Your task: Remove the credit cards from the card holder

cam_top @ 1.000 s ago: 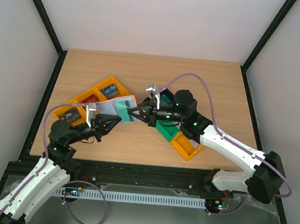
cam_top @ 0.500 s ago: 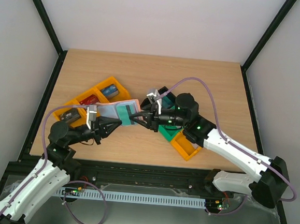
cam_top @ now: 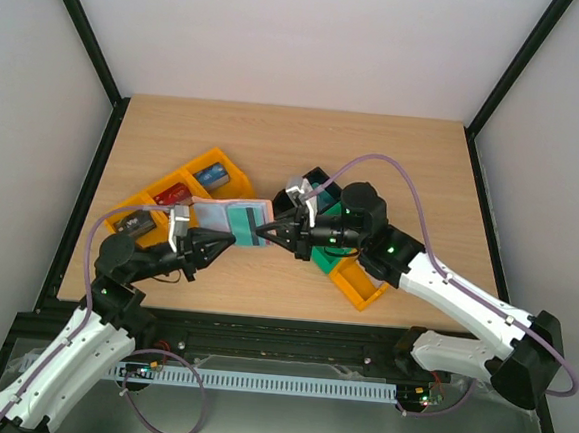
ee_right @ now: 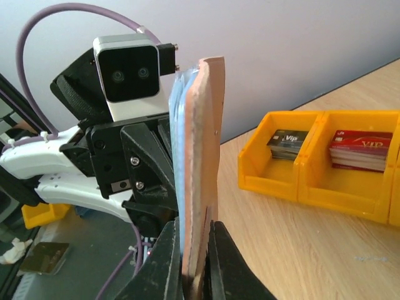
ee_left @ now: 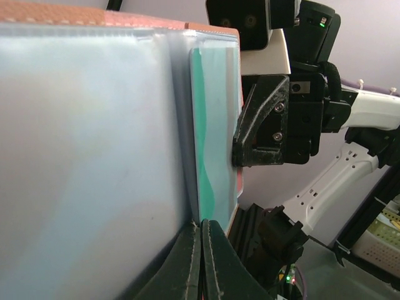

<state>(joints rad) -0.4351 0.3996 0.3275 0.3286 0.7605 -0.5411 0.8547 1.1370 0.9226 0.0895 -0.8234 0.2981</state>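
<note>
The card holder hangs above the tabletop centre. The left end effector pinches its near edge, the right end effector its right edge. The teal card sits sleeved, undrawn. Next move, in my judgement: regrip the card alone and pull.

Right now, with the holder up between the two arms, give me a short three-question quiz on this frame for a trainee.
1. True or false: only the left gripper grips the card holder.
2. Which colour is the card showing in the holder's clear pocket? A red, B teal, C black.
3. Fill in: the red cards sit in an ___ bin.
Key: 1 false, the right gripper pinches it too; 2 B; 3 orange.
</note>
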